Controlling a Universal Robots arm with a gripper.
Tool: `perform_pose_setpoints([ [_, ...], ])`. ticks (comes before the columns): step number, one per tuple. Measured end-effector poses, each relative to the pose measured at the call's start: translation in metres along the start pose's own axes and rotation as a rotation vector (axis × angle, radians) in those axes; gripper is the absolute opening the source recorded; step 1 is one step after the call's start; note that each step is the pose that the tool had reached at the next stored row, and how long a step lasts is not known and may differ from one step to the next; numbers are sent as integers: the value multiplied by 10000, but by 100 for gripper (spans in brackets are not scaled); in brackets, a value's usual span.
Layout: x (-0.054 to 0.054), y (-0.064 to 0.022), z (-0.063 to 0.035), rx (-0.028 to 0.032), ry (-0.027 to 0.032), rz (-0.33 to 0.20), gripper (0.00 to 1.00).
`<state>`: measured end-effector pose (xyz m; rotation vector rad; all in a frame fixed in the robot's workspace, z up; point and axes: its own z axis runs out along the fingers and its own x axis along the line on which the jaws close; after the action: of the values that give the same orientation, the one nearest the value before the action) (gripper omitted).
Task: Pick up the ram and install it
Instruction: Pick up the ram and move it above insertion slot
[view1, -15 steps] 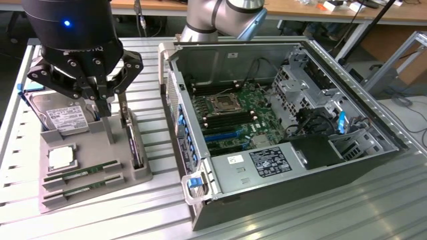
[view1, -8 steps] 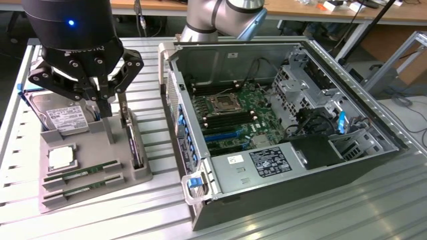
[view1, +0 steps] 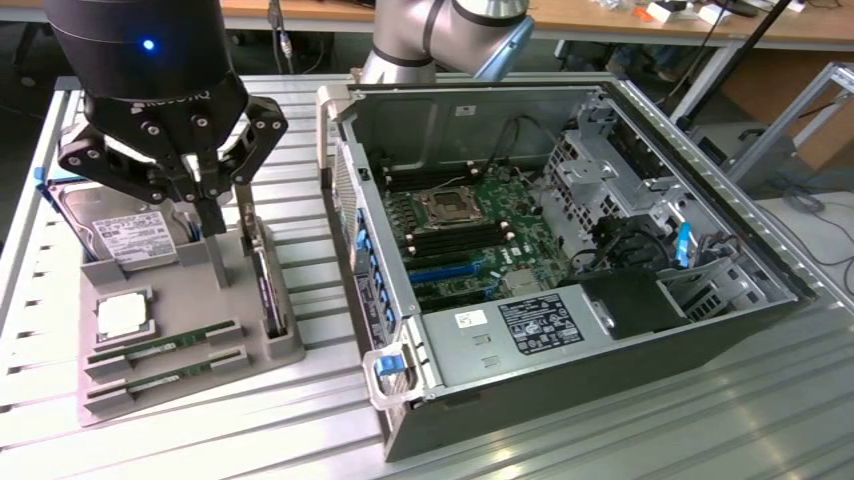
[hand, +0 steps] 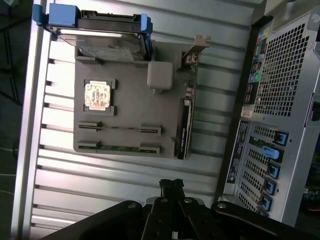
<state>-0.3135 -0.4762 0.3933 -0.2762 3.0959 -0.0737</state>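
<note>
Pincer (hand: 171, 185): tips pressed together with nothing between them; hanging high over the ram end of the grey holder tray (hand: 127, 100), toward the expansion-card side, touching no part.
Ram (view1: 171, 346): green stick seated in a slot of the tray, at the end opposite the hard drive; untouched.
Second ram stick (view1: 158, 381): in the neighbouring slot, parallel and just beside the first, nearer the tray's outer edge.
Direction from pincer to ram: mostly straight down, and a little to the exterior view's left, away from the expansion card.
Long axis of ram: across the tray's width, at a right angle to the expansion card (view1: 271, 290) standing on edge along the tray's side.
Axis against pincer: closing line judged roughly parallel to the stick's length, not across its thin faces.
Destination: open computer case (view1: 441, 120) on the table (view1: 641, 430), to the exterior view's right of the tray; motherboard (view1: 481, 225) exposed.
Progress: pick-up judged not yet begun.
</note>
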Motion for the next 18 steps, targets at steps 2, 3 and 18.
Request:
perform_pose_setpoints([
  [2, 0, 0, 0, 14, -6, -179, 10],
  [3, 0, 0, 0, 28, -11, -343, 10],
  [18, 0, 0, 0, 203, -26, -1456, 10],
])
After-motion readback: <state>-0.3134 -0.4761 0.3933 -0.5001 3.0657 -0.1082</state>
